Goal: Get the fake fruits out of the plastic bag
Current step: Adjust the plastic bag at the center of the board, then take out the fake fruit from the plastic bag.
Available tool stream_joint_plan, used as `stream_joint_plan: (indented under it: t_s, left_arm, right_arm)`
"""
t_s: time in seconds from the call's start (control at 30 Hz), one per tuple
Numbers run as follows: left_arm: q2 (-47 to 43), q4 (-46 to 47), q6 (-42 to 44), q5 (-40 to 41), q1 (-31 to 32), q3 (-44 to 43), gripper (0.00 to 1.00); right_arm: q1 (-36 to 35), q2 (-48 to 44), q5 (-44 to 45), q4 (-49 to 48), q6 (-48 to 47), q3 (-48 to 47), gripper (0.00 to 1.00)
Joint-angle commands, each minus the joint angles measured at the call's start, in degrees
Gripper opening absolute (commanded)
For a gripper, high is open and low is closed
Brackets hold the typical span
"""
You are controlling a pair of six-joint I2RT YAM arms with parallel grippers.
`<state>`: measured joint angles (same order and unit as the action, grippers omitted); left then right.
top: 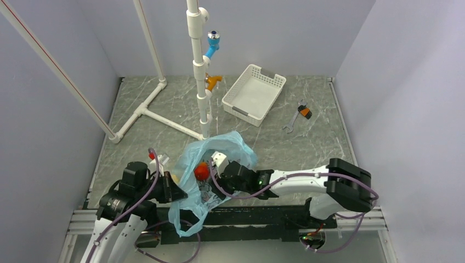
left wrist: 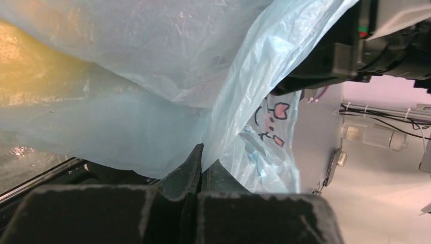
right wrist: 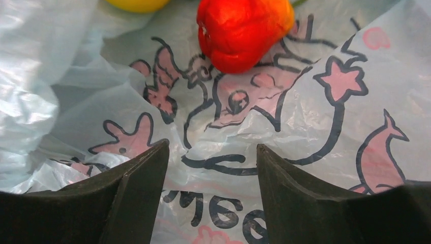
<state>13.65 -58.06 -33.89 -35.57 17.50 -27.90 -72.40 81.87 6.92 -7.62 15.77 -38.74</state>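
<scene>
The light-blue plastic bag (top: 219,150) lies at the near middle of the table, its mouth held open. My left gripper (top: 174,192) is shut on the bag's left edge; in the left wrist view the fingers (left wrist: 195,162) pinch a fold of the bag (left wrist: 152,76). My right gripper (top: 214,171) is open and reaches into the bag. A red-orange fruit (top: 201,171) lies inside, just ahead of the open jaws (right wrist: 241,30) on the printed plastic (right wrist: 315,117). A yellow fruit (right wrist: 137,4) shows at the top edge behind it. The grapes are hidden.
A white perforated basket (top: 254,93) stands at the back middle. An orange-handled wrench (top: 301,112) lies to its right. A white pipe frame (top: 200,82) with a blue and an orange fitting rises behind the bag.
</scene>
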Motion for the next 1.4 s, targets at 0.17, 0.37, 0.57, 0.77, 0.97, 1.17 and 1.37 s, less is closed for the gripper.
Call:
stream_joint_plan:
  t_s: [0.17,0.37,0.57,0.77,0.97,1.17,1.37]
  left_arm:
    - [1.9,0.9,2.5,-1.5,0.2,3.2,0.07]
    - [1.2,0.7,3.6,-1.1,0.2,2.1,0.08]
    - [-1.0,2.7,2.0,-0.3,0.1,3.2,0.08]
    - [-2.4,2.2,1.0,0.5,0.1,3.3,0.06]
    - [-4.8,2.1,-1.5,3.7,0.2,3.1,0.04]
    - [-7.1,1.8,-2.9,5.1,0.2,3.1,0.03]
    - [-6.9,1.7,-2.9,4.9,0.2,3.3,0.02]
  right_arm:
    - [-0.5,5.9,3.8,-7.0,4.3,0.8,0.62]
    - [-0.5,-0.4,5.6,-7.5,1.3,-1.4,0.72]
    - [-0.3,3.5,8.5,-11.1,-3.0,-5.4,0.81]
    - [0.4,8.8,8.2,-13.7,-5.9,-8.8,0.85]
    - [1.4,14.0,5.9,-16.3,-5.7,-11.3,0.83]
    - [1.4,17.4,3.5,-15.9,-4.8,-12.8,0.75]
    - [1.6,18.8,3.6,-15.7,-4.3,-12.7,0.7]
